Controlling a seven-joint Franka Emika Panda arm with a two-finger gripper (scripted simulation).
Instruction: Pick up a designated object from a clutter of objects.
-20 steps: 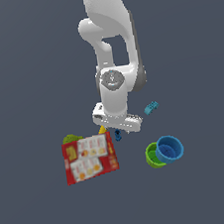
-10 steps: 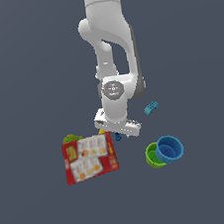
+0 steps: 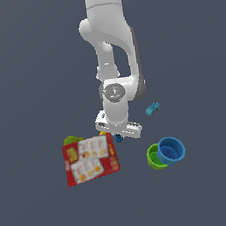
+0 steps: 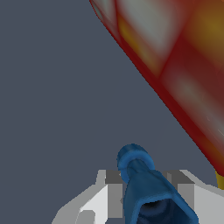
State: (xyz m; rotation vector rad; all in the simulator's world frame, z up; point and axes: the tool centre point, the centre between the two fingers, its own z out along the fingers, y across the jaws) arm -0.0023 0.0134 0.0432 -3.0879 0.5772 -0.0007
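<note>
Pincer mostly hidden under the white wrist in the exterior view; only a dark blue speck shows beneath it. Wrist view: dark blue peg with a dark hole sits between the pale fingers, cut off by the frame edge; whether they actually clamp it can't be told. Red box lies flat, just at the pincer's 8 o'clock; its print is blurred, no readable text. In the wrist view it fills one corner, out of focus. Green lump half hidden behind the box's far edge. A sliver of yellow banana peeks out by the wrist. Teal brick at 2 o'clock, apart. Nested green cup and blue cup at 4 o'clock. Tabletop plain grey.
</note>
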